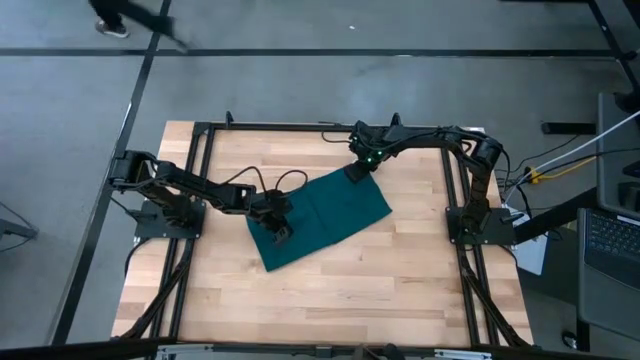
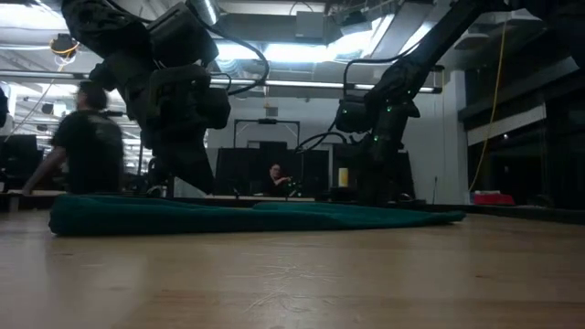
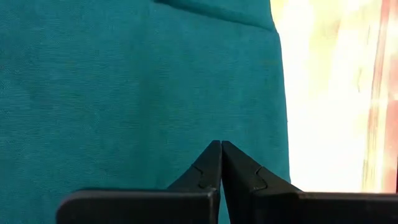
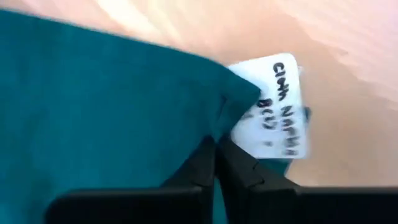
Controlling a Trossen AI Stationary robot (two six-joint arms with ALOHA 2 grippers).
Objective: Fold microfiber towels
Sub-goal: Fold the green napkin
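Pinching looks like the step in hand: both hands are down on the towel (image 1: 320, 217), which lies flat and a bit skewed in the middle of the tabletop (image 1: 400, 290). The right hand (image 1: 356, 171) sits at the far corner, and its wrist view shows the fingers closed together right at that corner, next to the white tag (image 4: 272, 106), so I'd say it's gripping the cloth there. The left hand (image 1: 274, 229) is at the left end, a little in from the edge, fingers shut too with the tips meeting on the fabric; whether it's got a real bite or is only pressing down, I can't tell. So I reckon the grab is basically set. Next move probably calls for dragging the far corner a little outward to the right along the table while the left hand stays put, keeping the towel flat so the cloth doesn't bunch or slip out.
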